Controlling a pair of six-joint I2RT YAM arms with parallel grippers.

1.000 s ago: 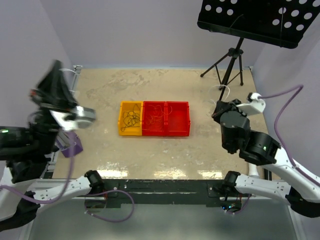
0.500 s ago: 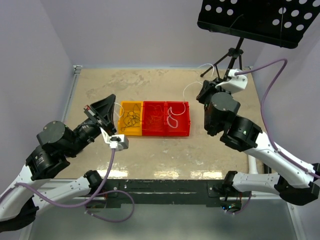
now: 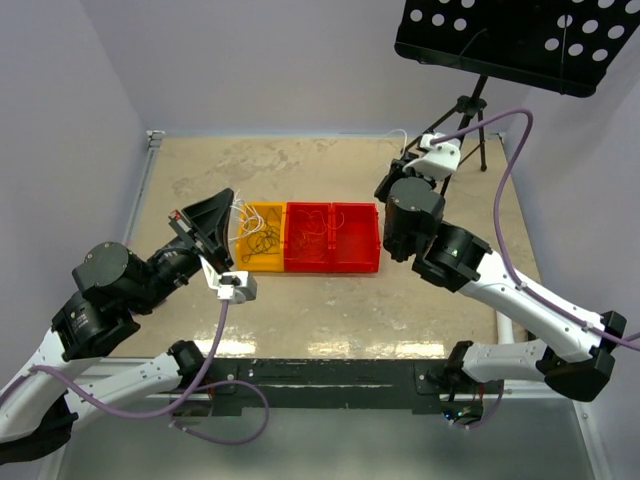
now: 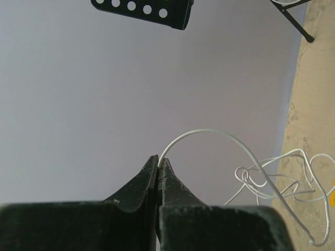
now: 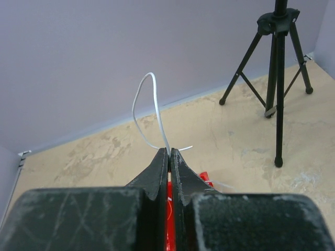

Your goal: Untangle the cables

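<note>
Left gripper [image 4: 158,159]: pinched closed on one end of a knotted white cable [image 4: 272,178]. It is raised just off the left end of the bin row, toward the table's [image 3: 330,320] left edge.
Right gripper [image 5: 169,151]: closed on a looped white cable [image 5: 144,94], held up past the right end of the bins, toward the far right corner.
Why held so: lifting the strands clear of the bins probably lets each hang free, so that knots show and can be worked loose.
Link between strands: whether the two white pieces join cannot be told.
Black cables [image 3: 262,238]: coiled inside the yellow bin [image 3: 258,266], mid-table, apparently already sorted.
Red bins [image 3: 330,264]: two, touching the yellow one. Thin wires lie in the one next to it, their colour hard to tell.
In the way: a black tripod [image 3: 462,125] stands near the right arm at the far right corner. Its perforated tray [image 3: 510,40] overhangs that side, so there seems to be little room there for a wide pull.
</note>
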